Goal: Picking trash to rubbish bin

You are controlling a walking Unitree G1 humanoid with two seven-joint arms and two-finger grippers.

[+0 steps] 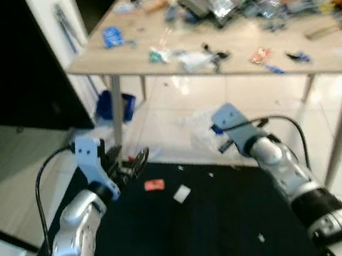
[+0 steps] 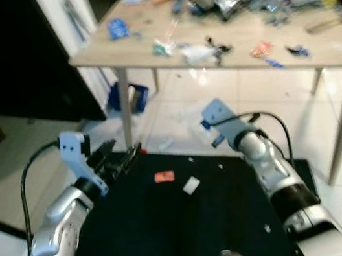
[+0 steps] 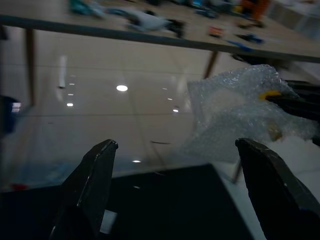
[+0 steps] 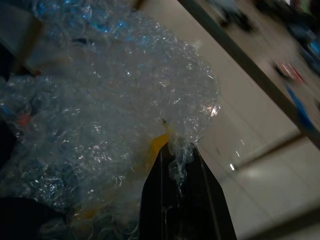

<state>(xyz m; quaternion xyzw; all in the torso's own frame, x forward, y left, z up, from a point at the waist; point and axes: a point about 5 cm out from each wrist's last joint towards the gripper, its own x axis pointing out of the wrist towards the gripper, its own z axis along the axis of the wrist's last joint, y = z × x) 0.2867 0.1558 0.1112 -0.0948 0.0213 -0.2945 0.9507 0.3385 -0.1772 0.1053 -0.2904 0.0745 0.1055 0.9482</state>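
The right gripper (image 4: 177,165) has its two black fingers pressed together on a fold of bubble wrap (image 4: 110,115), pinching it at the edge where a yellow scrap shows through the plastic. The wrap is a crumpled, clear sheet, its bubbles catching the light, soft and loose, and it hangs in the air in front of the right arm, above the pale floor tiles (image 1: 168,112) just beyond the far edge of the dark mat (image 1: 175,232).

The left gripper (image 1: 131,164) hovers over the far left part of the mat, fingers spread wide with nothing between them.

As a judgement, one piece of trash is picked up but not yet binned; no bin can be made out with certainty. Still lying on the mat are a small red wrapper (image 1: 154,184) and a white scrap (image 1: 182,194), near each other, with small pale crumbs further off.

Behind, the desk (image 1: 114,62) has a light wooden top on thin metal legs, littered with blurred packets and tools.
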